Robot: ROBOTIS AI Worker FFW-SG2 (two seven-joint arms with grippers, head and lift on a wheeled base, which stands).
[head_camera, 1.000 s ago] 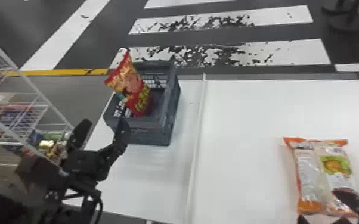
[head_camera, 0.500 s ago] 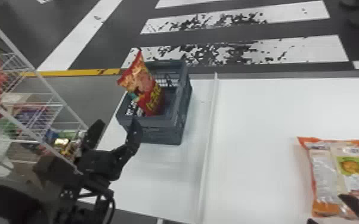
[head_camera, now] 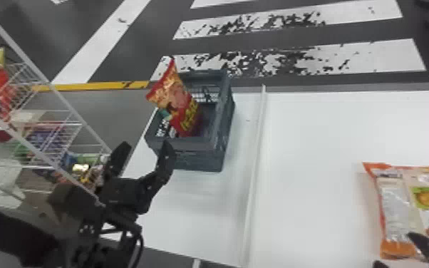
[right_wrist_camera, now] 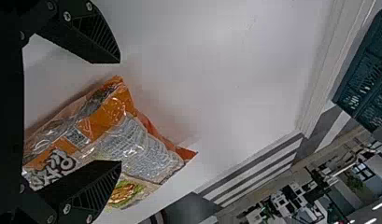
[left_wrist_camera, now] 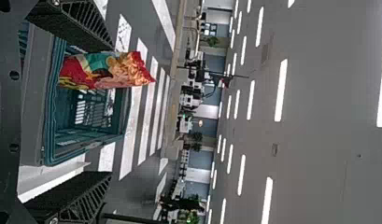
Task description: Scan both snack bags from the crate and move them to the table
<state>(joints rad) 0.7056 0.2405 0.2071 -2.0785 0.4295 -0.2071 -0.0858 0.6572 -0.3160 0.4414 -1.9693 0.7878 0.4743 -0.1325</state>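
In the head view my left gripper (head_camera: pixel 148 149) stands open just in front of the grey crate (head_camera: pixel 197 162), nothing between its fingers. A red snack bag (head_camera: pixel 180 103) leans upright in the crate's left part, its top above the rim. The left wrist view has the snack bag (left_wrist_camera: pixel 104 71) and crate (left_wrist_camera: pixel 51 107) beyond my open left gripper (left_wrist_camera: pixel 107 112). At the right, an orange-and-clear snack bag (head_camera: pixel 395 210) lies flat on the white table (head_camera: pixel 313 178), my right gripper (head_camera: pixel 395 249) at its near end. In the right wrist view my right gripper (right_wrist_camera: pixel 119 112) is open over that snack bag (right_wrist_camera: pixel 137 144).
A white wire rack (head_camera: pixel 57 96) with packaged snacks stands at the left, behind the left arm. A raised white strip (head_camera: pixel 256 160) runs along the table between the crate and the flat bag. Striped floor lies past the table's far edge.
The head view has shifted, so the crate, table, bags and both grippers sit farther right in it and more of the rack shows. Against the crate, my left gripper looks nearly unchanged.
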